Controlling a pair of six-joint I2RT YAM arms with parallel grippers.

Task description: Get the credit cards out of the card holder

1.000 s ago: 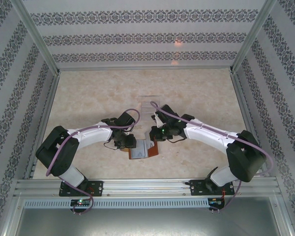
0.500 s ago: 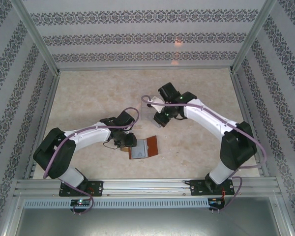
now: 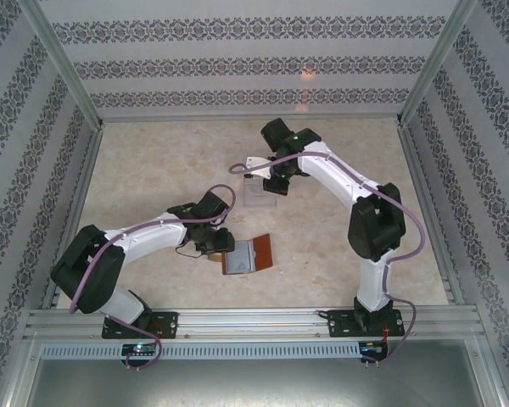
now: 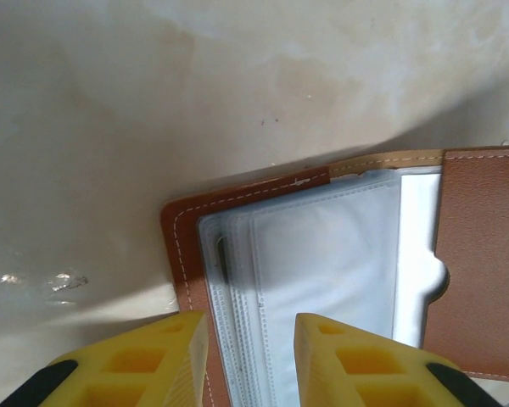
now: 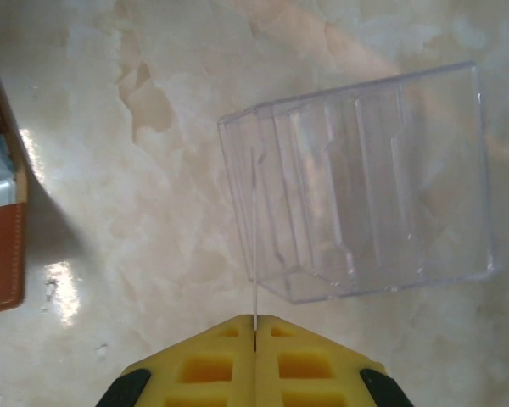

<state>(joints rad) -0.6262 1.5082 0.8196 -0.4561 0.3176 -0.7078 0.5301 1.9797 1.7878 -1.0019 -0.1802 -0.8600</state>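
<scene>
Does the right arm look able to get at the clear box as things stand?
Probably yes: the right gripper, jaws shut on a thin card, hangs right by the clear box, nothing between.

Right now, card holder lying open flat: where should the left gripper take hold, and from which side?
On the card holder, probably the stitched leather margin on the left arm's side, from above. It lies open and flat, and that rim juts past the plastic sleeves. The left gripper straddles it, jaws apart.

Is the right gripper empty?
No: the right gripper is pinched shut on a thin credit card seen edge-on, near the clear plastic box.
</scene>
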